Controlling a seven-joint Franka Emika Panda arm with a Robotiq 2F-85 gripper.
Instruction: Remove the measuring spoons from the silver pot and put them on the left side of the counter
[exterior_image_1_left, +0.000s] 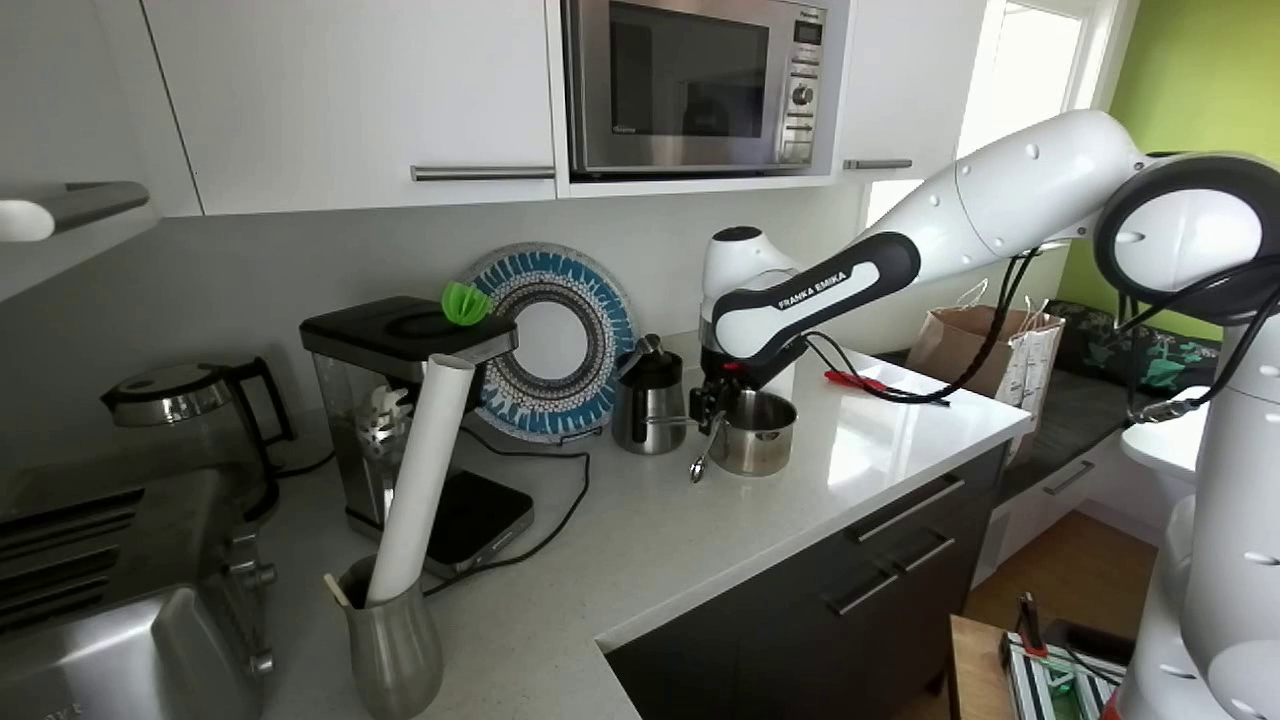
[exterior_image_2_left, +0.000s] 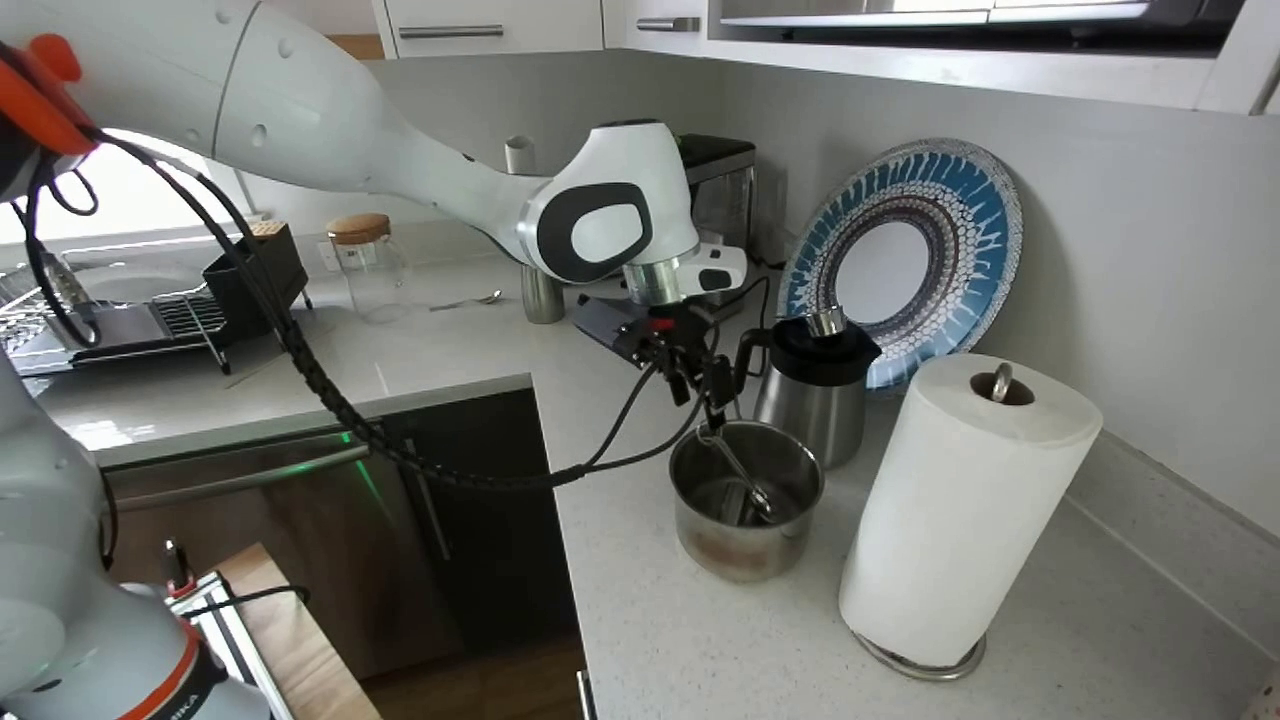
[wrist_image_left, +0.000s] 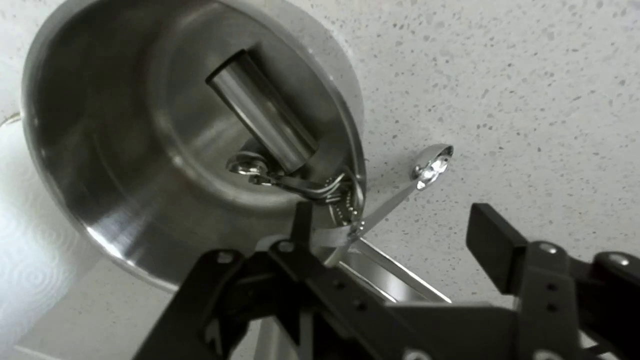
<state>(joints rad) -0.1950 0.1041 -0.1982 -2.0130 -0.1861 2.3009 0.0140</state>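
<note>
Well, in an exterior view, a metal jug (exterior_image_1_left: 395, 650) stands near on the left, and its tall sides prop up a white roll (exterior_image_1_left: 422, 480) that leans over. Far back, a blue and white plate (exterior_image_1_left: 550, 340) stands on edge by the wall (exterior_image_1_left: 250, 300), so its face shows. Right of it sits a flask (exterior_image_1_left: 650, 410) with a dark lid. Next come the measuring spoons (wrist_image_left: 382, 213). They lie across the rim of the silver pot (exterior_image_1_left: 757, 455): one is outside, over the counter (exterior_image_1_left: 640, 535), and the others poke in. They are joined at one end, so I think the rim is what stops them falling. The gripper (wrist_image_left: 390, 220) holds nothing; its two fingers are wide apart, with the joined end showing between them. I can't tell if a finger brushes it. I guess the wide gap is for getting a good pinch there, so the spoons can come out together and go left. The pot stands flat, and a shiny tube (wrist_image_left: 262, 112) lies inside it, near the spoons. Farther right lies a red thing (exterior_image_1_left: 855, 381), too small to name.
</note>
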